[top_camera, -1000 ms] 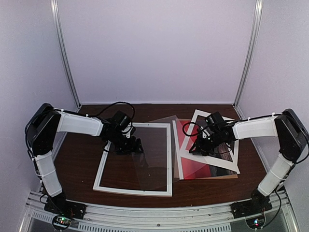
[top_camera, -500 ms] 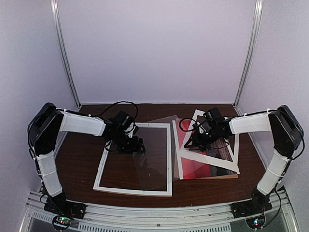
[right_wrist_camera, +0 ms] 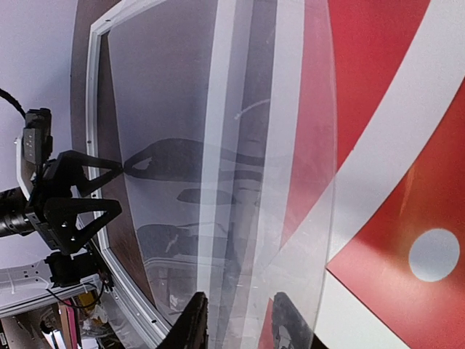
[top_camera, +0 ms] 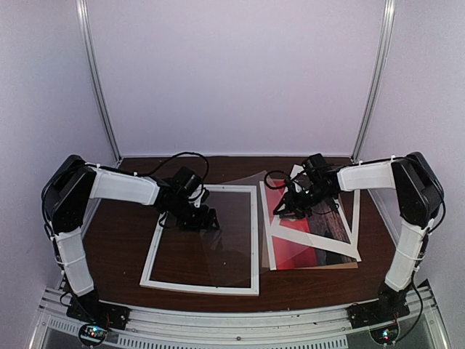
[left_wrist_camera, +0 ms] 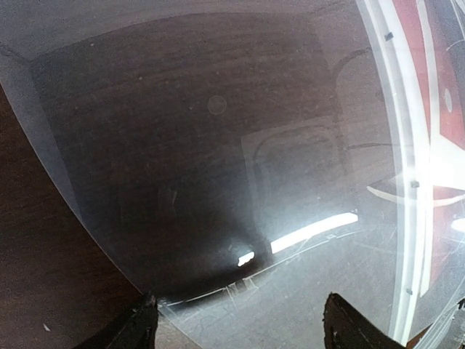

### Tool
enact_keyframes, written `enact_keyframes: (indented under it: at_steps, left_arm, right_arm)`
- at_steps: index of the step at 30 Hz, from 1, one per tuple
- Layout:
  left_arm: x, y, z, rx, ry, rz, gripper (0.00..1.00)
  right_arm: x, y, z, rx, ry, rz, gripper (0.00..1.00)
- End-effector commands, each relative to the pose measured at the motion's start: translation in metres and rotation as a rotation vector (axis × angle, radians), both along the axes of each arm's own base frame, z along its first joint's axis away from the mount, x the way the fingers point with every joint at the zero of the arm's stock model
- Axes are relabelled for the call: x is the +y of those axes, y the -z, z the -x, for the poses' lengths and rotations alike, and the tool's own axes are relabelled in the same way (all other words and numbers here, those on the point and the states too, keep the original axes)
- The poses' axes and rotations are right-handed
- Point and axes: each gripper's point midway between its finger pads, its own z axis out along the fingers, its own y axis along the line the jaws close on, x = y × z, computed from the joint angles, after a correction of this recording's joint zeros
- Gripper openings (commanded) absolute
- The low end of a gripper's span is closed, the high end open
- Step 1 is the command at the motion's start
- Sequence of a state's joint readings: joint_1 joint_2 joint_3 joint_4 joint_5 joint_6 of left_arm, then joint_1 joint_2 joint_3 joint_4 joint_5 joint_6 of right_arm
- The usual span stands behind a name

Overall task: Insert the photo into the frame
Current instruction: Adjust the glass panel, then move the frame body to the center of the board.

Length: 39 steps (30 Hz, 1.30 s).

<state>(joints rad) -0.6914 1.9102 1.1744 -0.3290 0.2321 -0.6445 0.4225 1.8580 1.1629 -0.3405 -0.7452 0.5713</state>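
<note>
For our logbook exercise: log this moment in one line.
photo: outside frame, under mat | left gripper: open, at clear sheet | right gripper: partly open, closing

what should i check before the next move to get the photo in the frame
1. Opening of the frame free: not ok, the clear sheet lies over its right part.
2. Top of the photo uncovered: not ok, the white mat lies across it.
3. Fingers of the left pincer apart: ok, they stand wide at the sheet's near edge.
4. Fingers of the right pincer apart: ok, the sheet's edge shows in the gap.
5. Either pincer touching the sheet: cannot tell.
6. Arms apart from each other: ok, one on each side of the frame's right rail.
</note>
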Motion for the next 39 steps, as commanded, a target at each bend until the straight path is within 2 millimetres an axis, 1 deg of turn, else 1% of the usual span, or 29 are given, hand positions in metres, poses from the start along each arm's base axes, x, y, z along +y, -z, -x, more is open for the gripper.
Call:
enact_keyframes:
  at_steps: [1,9,12,13,17,21,24,27,29,32,34,36,39]
  left_arm:
    - [0.001,0.027,0.009,0.038,0.024,-0.047,0.79]
    - [0.002,0.025,0.007,0.031,0.027,-0.054,0.79]
    - [0.001,0.021,0.006,0.023,0.025,-0.05,0.79]
    - [0.0,0.018,0.005,0.018,0.025,-0.045,0.8]
    - [0.0,0.0,-0.001,-0.025,0.02,-0.04,0.83]
    - [0.012,-0.03,-0.011,-0.094,-0.007,-0.051,0.87]
    - [0.033,-0.05,-0.02,-0.108,-0.056,-0.049,0.89]
    - [0.063,-0.061,-0.027,-0.108,-0.11,-0.069,0.9]
    - [0.089,-0.067,-0.032,-0.114,-0.157,-0.085,0.9]
    - [0.129,-0.065,-0.036,-0.092,-0.236,-0.106,0.91]
    - [0.152,-0.059,-0.038,-0.07,-0.273,-0.126,0.91]
    - [0.168,-0.053,-0.039,-0.053,-0.297,-0.144,0.92]
    - [0.176,-0.041,-0.039,-0.017,-0.309,-0.15,0.92]
  right_arm:
    - [0.005,-0.004,-0.005,0.007,-0.044,-0.024,0.28]
    - [0.002,-0.007,-0.007,0.017,-0.068,-0.017,0.07]
    - [-0.001,-0.014,-0.007,0.006,-0.066,-0.017,0.0]
    - [-0.003,-0.017,-0.007,0.0,-0.063,-0.017,0.0]
    - [-0.008,-0.038,-0.01,-0.038,-0.024,-0.029,0.0]
    - [-0.008,-0.069,-0.012,-0.076,0.043,-0.089,0.0]
    - [-0.007,-0.091,-0.012,-0.102,0.081,-0.136,0.0]
    - [-0.004,-0.113,-0.013,-0.123,0.106,-0.187,0.0]
    - [-0.003,-0.126,-0.012,-0.137,0.118,-0.217,0.0]
    - [-0.001,-0.145,-0.012,-0.163,0.131,-0.249,0.0]
    - [0.0,-0.156,-0.013,-0.18,0.137,-0.261,0.0]
    - [0.002,-0.164,-0.013,-0.19,0.14,-0.273,0.0]
    - [0.006,-0.173,-0.013,-0.199,0.137,-0.289,0.0]
